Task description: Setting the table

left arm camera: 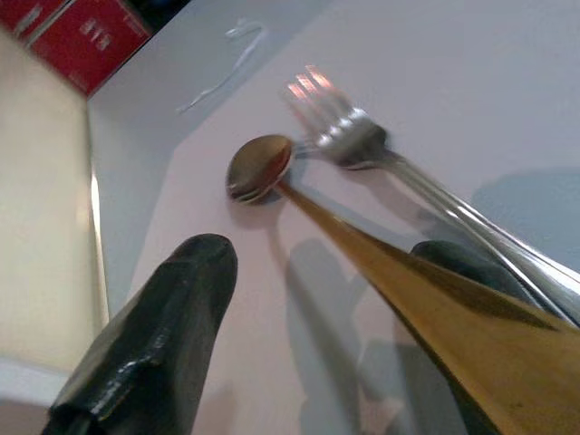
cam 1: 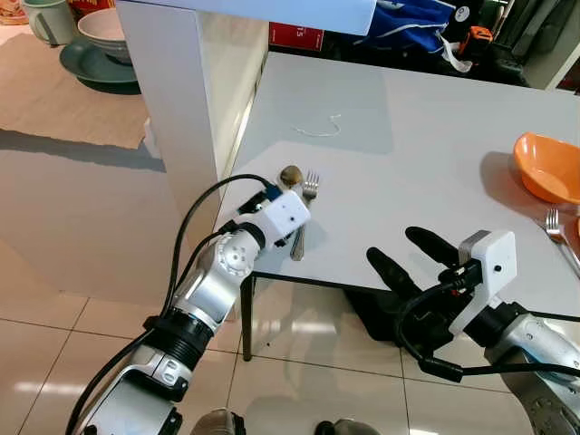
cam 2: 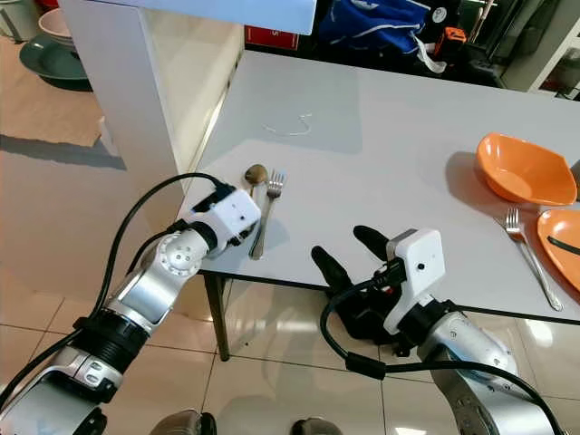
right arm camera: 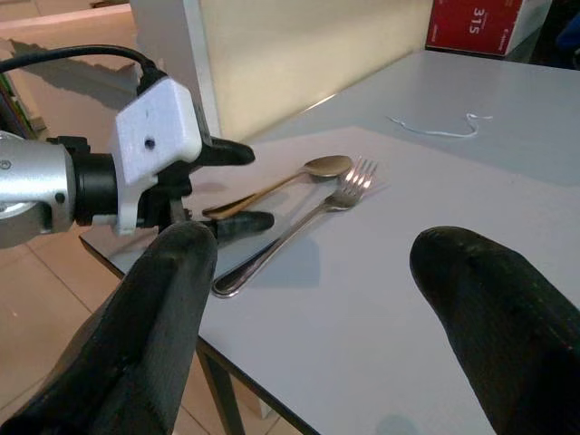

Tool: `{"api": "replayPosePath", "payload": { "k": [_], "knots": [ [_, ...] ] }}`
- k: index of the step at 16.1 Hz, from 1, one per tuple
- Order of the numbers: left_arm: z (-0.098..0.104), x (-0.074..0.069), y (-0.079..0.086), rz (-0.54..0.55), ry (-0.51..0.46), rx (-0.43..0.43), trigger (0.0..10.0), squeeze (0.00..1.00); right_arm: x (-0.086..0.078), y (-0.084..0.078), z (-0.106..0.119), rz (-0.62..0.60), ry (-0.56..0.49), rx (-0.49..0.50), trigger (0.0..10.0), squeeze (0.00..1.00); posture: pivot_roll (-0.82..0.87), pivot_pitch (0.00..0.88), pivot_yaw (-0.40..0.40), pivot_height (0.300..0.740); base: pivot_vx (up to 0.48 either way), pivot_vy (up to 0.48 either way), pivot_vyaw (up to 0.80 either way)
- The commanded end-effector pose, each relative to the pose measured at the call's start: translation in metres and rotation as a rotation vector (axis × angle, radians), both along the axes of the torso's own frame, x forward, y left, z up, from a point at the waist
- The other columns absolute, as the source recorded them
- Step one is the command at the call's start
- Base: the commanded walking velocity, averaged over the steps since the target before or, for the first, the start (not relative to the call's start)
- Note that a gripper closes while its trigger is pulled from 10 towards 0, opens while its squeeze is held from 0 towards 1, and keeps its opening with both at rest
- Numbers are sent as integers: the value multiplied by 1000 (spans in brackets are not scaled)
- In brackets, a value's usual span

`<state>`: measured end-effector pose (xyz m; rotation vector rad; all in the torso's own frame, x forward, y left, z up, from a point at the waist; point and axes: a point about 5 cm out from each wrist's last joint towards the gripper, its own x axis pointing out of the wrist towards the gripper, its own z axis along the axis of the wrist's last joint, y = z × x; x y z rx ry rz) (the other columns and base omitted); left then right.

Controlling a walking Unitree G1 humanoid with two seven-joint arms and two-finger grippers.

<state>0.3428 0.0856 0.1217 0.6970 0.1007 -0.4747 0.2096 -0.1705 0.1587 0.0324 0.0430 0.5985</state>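
A gold-handled spoon, its handle raised off the table, and a silver fork lying flat are side by side at the near left corner of the white table. My left gripper is open at that corner. Its two black fingers stand on either side of the spoon's handle, close to the fork's handle. My right gripper is open and holds nothing. It hovers at the table's front edge, right of the cutlery. An orange bowl, an orange plate and a second fork sit at the far right.
A white pillar stands right beside the table's left edge. A thin white string lies mid-table. A dark green plate, a bowl and a mug sit on a counter at the far left. Bags and a red box line the back.
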Motion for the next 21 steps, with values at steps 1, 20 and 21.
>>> {"api": "replayPosePath", "payload": {
  "k": [1,20,21],
  "knots": [
    [1,2,1,39,11,-63,10000,0,1,-1,1,-7,-9,-18,10000,0,-49,84,-72,740,0,0,0],
    [19,8,9,174,42,-381,10000,1000,2,0,-2,-11,-7,-27,10000,0,-47,90,-66,740,0,0,0],
    [23,8,13,194,20,-390,10000,929,1,1,-2,-11,-9,-26,10000,0,-47,90,-66,740,0,0,0]
  ]
}}
